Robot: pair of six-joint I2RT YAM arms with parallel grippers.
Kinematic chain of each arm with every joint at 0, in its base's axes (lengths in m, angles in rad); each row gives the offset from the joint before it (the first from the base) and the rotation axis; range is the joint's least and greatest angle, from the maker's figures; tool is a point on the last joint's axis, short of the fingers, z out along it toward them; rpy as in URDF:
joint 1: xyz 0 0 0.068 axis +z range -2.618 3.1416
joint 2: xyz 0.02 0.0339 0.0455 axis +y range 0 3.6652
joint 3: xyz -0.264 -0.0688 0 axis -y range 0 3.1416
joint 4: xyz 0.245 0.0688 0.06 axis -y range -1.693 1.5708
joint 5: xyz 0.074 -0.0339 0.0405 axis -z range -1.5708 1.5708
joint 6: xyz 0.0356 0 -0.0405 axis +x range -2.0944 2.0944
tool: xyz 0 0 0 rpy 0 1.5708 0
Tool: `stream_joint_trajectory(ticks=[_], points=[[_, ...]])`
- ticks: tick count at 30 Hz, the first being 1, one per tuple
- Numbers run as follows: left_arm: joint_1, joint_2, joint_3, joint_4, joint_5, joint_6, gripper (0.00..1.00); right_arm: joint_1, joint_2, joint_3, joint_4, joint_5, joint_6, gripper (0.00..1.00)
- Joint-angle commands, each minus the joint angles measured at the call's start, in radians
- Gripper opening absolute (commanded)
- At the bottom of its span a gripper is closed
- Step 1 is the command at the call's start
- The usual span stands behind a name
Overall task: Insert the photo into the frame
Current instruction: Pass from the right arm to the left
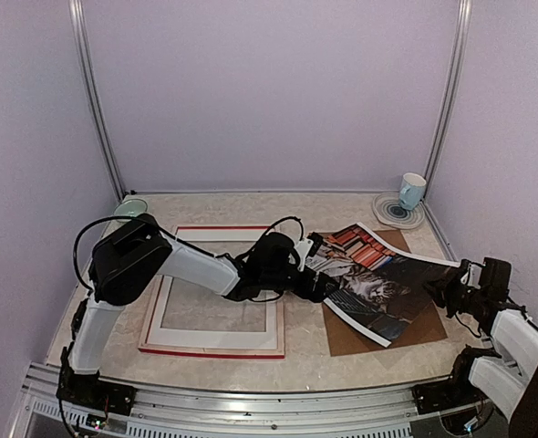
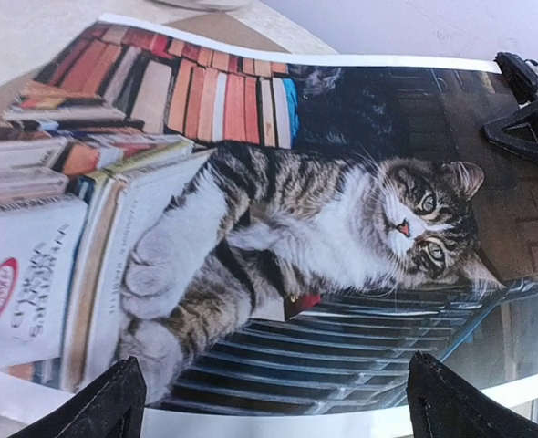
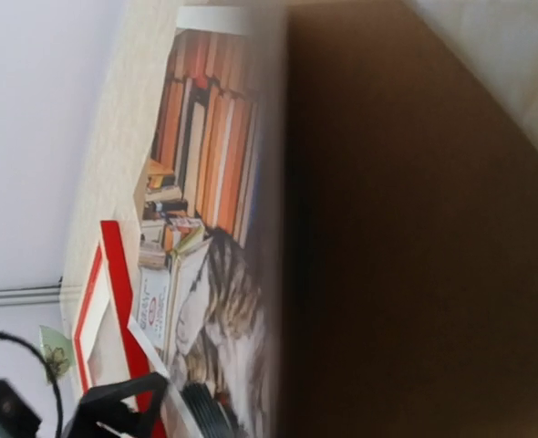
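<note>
The photo [image 1: 378, 278], a tabby cat on stacked books, lies right of centre over a brown board, with its right edge raised. My right gripper [image 1: 447, 290] is shut on that right edge; it also shows in the left wrist view [image 2: 524, 123]. My left gripper [image 1: 322, 285] is open at the photo's left edge. In the left wrist view its fingertips [image 2: 114, 401] straddle the white border of the photo [image 2: 278, 228] without holding it. The frame [image 1: 212, 349], with red edges and a pale face up, lies flat at centre left under the left arm. In the right wrist view it [image 3: 114, 265] shows beyond the photo [image 3: 205, 274].
The plain brown backing board [image 1: 415, 324] lies under the photo and fills the right of the right wrist view [image 3: 415, 228]. A pale blue cup [image 1: 412, 191] stands on a saucer [image 1: 392, 214] at the back right. A small green dish [image 1: 130, 208] sits at the back left. Walls close three sides.
</note>
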Motion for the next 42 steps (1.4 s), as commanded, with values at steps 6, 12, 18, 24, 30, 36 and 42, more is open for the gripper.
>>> stream_joint_trajectory(ticks=[6, 12, 18, 24, 30, 36, 42], points=[[-0.071, -0.274, -0.242, 0.167, -0.271, 0.525, 0.99, 0.003, 0.031, 0.095, -0.063, -0.042, 0.099, 0.0], [-0.127, -0.34, -0.408, 0.353, -0.263, 0.77, 0.99, 0.012, 0.058, 0.131, -0.041, -0.082, 0.172, 0.0], [-0.148, -0.373, -0.546, 0.513, -0.157, 0.912, 0.99, 0.023, 0.073, 0.187, -0.027, -0.103, 0.206, 0.0], [-0.175, -0.34, -0.499, 0.436, -0.203, 1.011, 0.99, 0.047, 0.079, 0.221, -0.008, -0.114, 0.23, 0.0], [-0.205, -0.256, -0.418, 0.428, -0.306, 1.07, 0.99, 0.072, 0.07, 0.24, -0.005, -0.124, 0.249, 0.0], [-0.223, -0.21, -0.387, 0.402, -0.299, 1.09, 0.98, 0.079, 0.063, 0.239, 0.01, -0.135, 0.263, 0.0], [-0.241, -0.159, -0.336, 0.39, -0.358, 1.092, 0.96, 0.091, 0.058, 0.246, 0.039, -0.153, 0.302, 0.0]])
